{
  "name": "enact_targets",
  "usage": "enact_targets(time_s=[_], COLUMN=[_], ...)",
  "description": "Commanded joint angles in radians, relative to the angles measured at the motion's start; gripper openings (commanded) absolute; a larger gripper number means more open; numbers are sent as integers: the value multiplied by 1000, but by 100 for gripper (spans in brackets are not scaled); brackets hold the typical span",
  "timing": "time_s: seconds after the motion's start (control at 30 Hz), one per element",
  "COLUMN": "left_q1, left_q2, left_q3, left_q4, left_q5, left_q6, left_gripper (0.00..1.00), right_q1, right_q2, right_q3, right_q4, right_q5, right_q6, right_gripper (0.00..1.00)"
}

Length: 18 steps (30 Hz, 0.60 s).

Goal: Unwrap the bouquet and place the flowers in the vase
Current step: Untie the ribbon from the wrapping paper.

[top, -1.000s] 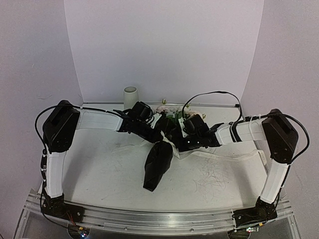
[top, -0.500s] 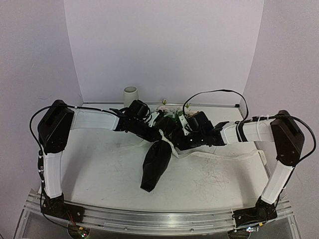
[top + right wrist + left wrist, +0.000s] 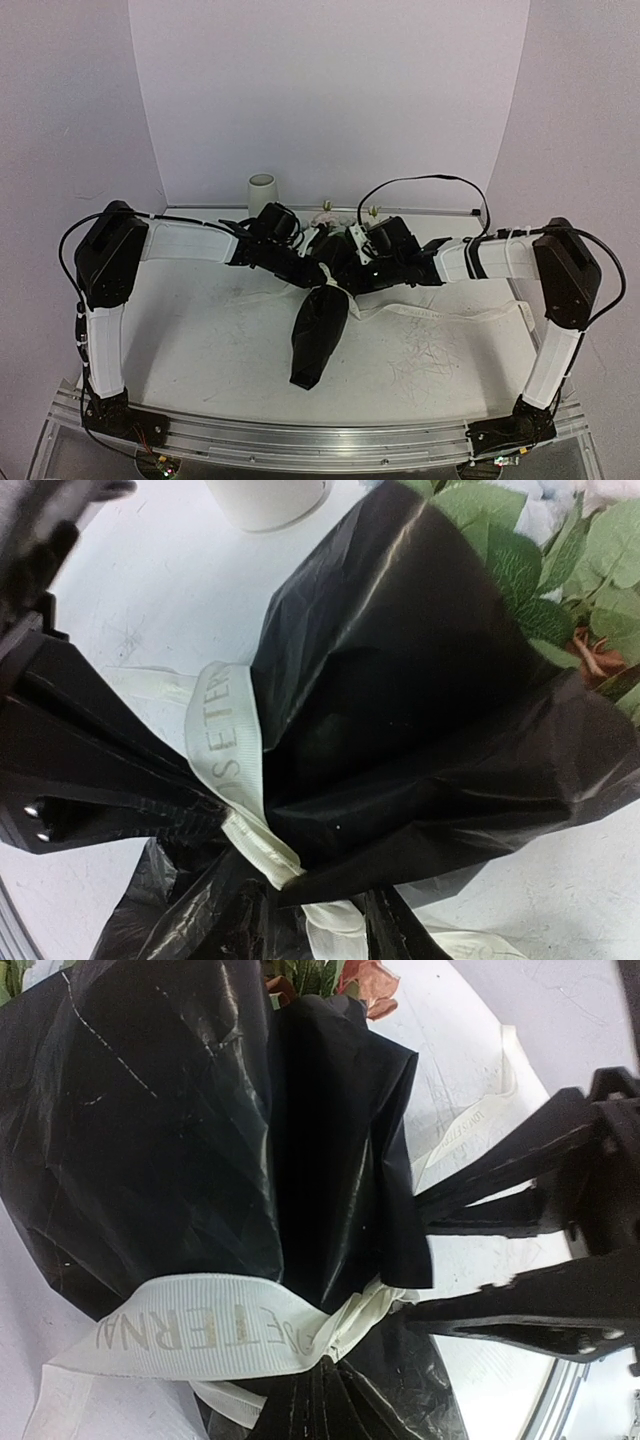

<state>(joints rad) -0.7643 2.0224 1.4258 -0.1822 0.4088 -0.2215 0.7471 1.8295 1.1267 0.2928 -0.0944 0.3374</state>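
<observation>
The bouquet (image 3: 320,325) lies on the table in its black paper cone, point toward me. Its flowers (image 3: 326,214) barely show behind the grippers; green leaves (image 3: 520,560) and a rust bloom (image 3: 368,982) poke from the cone's mouth. A cream ribbon (image 3: 190,1335) circles the cone's neck. My left gripper (image 3: 316,266) is shut, pinching the gathered ribbon at the neck (image 3: 335,1355). My right gripper (image 3: 352,272) meets it from the right, jaws open, one finger (image 3: 500,1185) above and one below the ribbon knot. The white vase (image 3: 262,194) stands back left, apart from both arms.
A long loose tail of the ribbon (image 3: 450,318) trails across the table to the right, under my right forearm. The curved white backdrop (image 3: 330,100) closes off the back. A black cable (image 3: 430,183) loops above the right wrist.
My right gripper has opened and slid left, closer to the bouquet's neck. The cone has shifted slightly. My left gripper stays shut in place.
</observation>
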Motion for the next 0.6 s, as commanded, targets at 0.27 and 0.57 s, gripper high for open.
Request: enact_targets(time_s=[0.27,0.57], left_q1=[0,0], left_q2=[-89,-114], left_q3=[-37,-82], left_q4=[70,71], left_q5=[-14,-118], left_q6=[-58,-81], left_gripper=[4,4], right_q1=[1,1], right_q2=[6,-57], right_q3=[-53,-140], right_q4=[-6,-13], right_q5=[14,120], right_q6=[31,65], right_gripper=[21,2])
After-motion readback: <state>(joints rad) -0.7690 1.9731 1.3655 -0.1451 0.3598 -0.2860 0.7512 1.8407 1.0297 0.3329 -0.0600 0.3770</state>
